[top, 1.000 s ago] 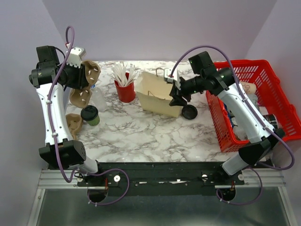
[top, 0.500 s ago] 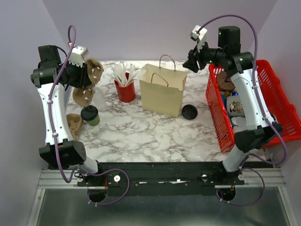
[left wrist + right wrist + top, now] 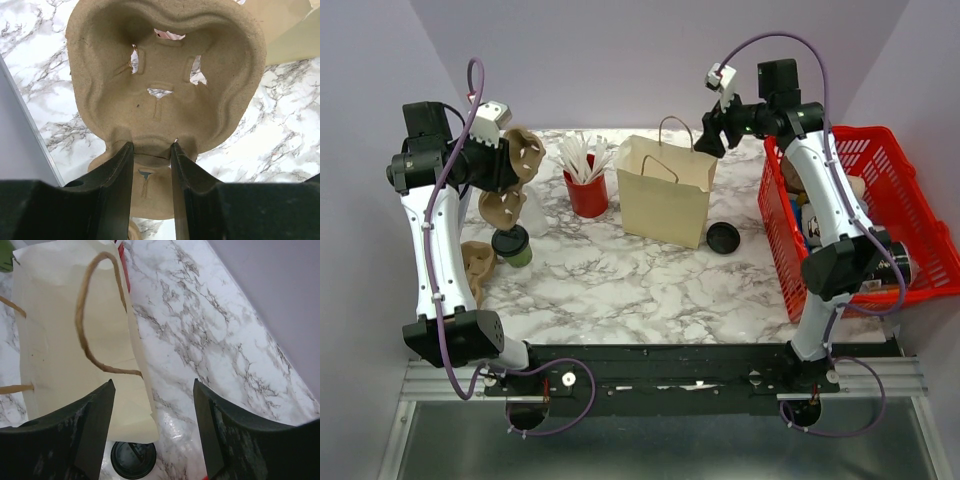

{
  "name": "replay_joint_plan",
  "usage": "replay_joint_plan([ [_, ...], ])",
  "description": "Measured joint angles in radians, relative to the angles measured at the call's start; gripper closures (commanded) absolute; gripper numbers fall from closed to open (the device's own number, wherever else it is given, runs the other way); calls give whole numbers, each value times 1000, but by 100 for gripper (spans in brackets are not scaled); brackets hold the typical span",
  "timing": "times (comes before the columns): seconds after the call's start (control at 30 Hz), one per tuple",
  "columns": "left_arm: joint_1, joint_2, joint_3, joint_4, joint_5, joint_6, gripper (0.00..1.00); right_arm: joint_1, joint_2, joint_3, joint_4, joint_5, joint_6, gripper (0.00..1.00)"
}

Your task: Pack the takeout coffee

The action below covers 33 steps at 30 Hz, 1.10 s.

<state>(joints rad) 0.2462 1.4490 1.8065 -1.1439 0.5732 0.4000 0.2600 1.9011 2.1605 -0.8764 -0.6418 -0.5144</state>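
Note:
The takeout coffee (image 3: 510,244), an olive-green cup with a black lid, stands on the marble table at the left. My left gripper (image 3: 492,165) is raised above and behind it. It is shut on the edge of a brown pulp cup carrier (image 3: 517,165), which fills the left wrist view (image 3: 165,75), fingers (image 3: 117,180) pinching its rim. The paper bag (image 3: 665,192) stands open in the middle. My right gripper (image 3: 708,135) is open and empty, high over the bag's back right corner (image 3: 65,340).
A red cup of white sticks (image 3: 586,186) stands left of the bag. A loose black disc (image 3: 723,237) lies by the bag's right front corner and shows in the right wrist view (image 3: 132,460). A red basket (image 3: 920,205) of items is at the right. Another carrier (image 3: 475,262) lies at the table's left edge.
My right gripper has let go of the bag and moved back from its right side. The bag now stands upright. The left gripper has shifted slightly right with the carrier.

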Motion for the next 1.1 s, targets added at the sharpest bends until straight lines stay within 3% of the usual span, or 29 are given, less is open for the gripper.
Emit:
replay_joint_plan([
  [0.37,0,-4,-14,3,0,0,100,3,102,59,-1,-30,-18,34],
  [0.6,0,-9,-16,5,0,0,100,7,134,59,-5,-36,-6,51],
  [0.77,0,-11,-16,5,0,0,100,10,134,59,-8,-37,-3,58],
  [0.97,0,-17,-19,11,26,8,100,12,134,56,-18,-29,-14,73],
  [1.0,-2,-21,-22,15,33,9,100,12,134,55,-19,-28,-18,84],
  [1.1,-14,-35,-23,25,60,13,100,14,134,47,-34,-27,-32,99],
])
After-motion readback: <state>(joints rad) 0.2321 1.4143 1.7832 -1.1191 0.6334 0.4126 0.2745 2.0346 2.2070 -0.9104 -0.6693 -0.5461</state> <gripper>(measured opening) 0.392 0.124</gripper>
